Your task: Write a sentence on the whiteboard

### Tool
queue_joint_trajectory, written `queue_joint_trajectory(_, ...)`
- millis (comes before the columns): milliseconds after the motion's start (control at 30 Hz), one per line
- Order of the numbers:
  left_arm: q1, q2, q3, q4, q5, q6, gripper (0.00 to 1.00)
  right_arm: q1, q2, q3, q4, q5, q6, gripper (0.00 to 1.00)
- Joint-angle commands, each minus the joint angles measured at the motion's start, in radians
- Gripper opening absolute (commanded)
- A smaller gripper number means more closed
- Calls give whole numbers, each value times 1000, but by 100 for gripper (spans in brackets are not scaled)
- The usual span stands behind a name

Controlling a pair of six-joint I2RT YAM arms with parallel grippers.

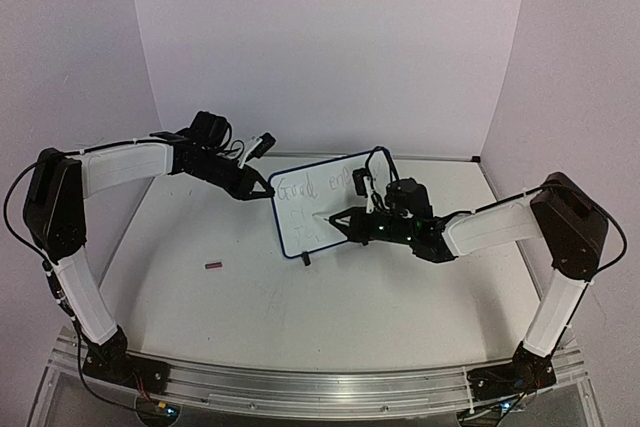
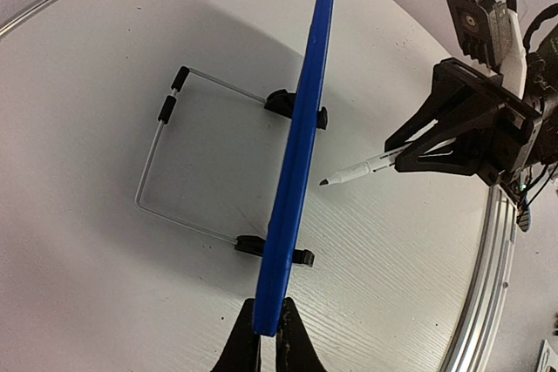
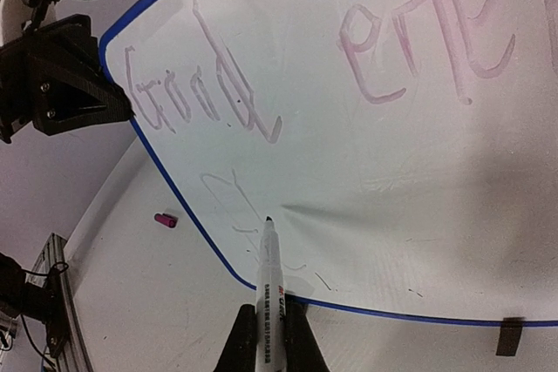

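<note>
The whiteboard (image 1: 325, 202) stands upright on its black feet mid-table, blue-framed. My left gripper (image 1: 268, 191) is shut on its left frame edge; the left wrist view shows the board edge-on (image 2: 301, 145) with the left gripper (image 2: 268, 337) pinching the blue frame. The sentence (image 3: 196, 98) reads "Good ene…" on the upper line, with faint strokes (image 3: 228, 193) below. My right gripper (image 3: 268, 346) is shut on a white marker (image 3: 268, 272), pointed at the lower line. In the left wrist view the marker (image 2: 366, 167) tip stands slightly off the board face.
A small pink-red marker cap (image 1: 213, 265) lies on the table left of the board, also visible as the cap (image 3: 165, 220). A wire stand (image 2: 157, 154) props the board from behind. An aluminium rail (image 1: 320, 387) runs along the near edge.
</note>
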Motion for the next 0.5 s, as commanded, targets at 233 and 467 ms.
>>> queue_joint_trajectory(233,-28,46,-13,-93,-78,39,0,-11,34,36,56,-19,6,0)
queue_joint_trajectory(467,-28,44,-13,-93,-80,39,0,-12,43,28,55,-14,8,0)
